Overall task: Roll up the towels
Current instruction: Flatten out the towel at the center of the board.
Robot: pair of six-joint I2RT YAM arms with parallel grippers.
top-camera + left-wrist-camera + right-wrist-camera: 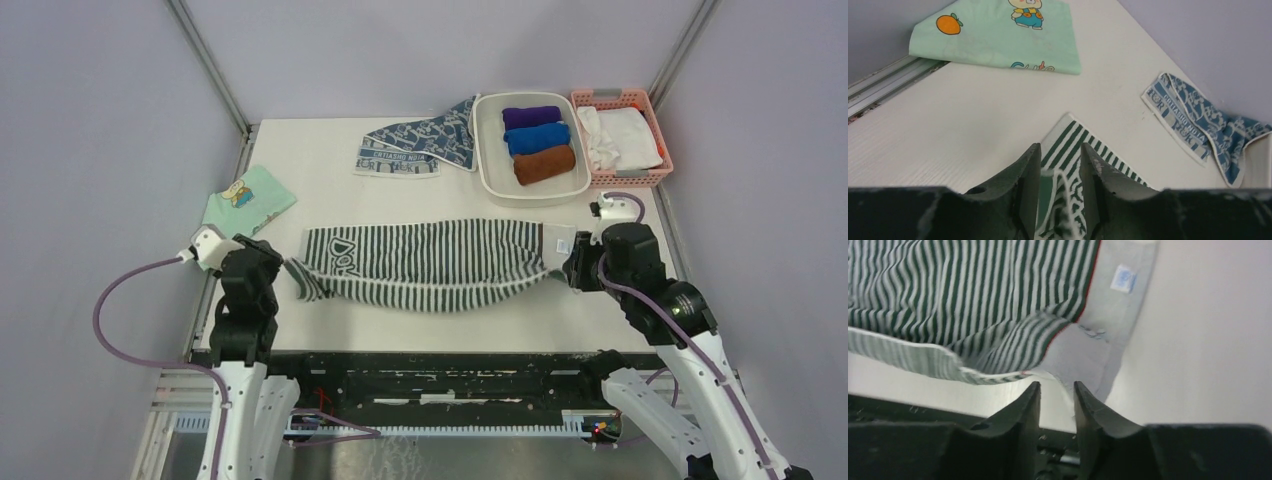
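Striped towel [430, 262] is partly lifted, nearer the arms than the tray [483, 160]. Left gripper [1060, 150], narrowly parted, straddles one end, grip unclear; right gripper [1056, 385] gapes narrowly at the other. Soft, light, floppy: probably best pinched at a hem.

A striped towel [430, 262], dark green and white, carries large white lettering at one end. At the other is a pale grey band edged in red, with a small blue-and-white label [1123, 278]. It lies on a cream-white table [310, 165]. A second towel [425, 143] shows a blue-grey pattern and a white lettered band. A mint-green cloth [248, 198] bears a cartoon print and an orange fruit. A purple roll [531, 117], a blue roll [537, 138] and a brown roll [544, 164] sit in a white tub [484, 150]. A pink basket [630, 179] holds white fabric [615, 135].
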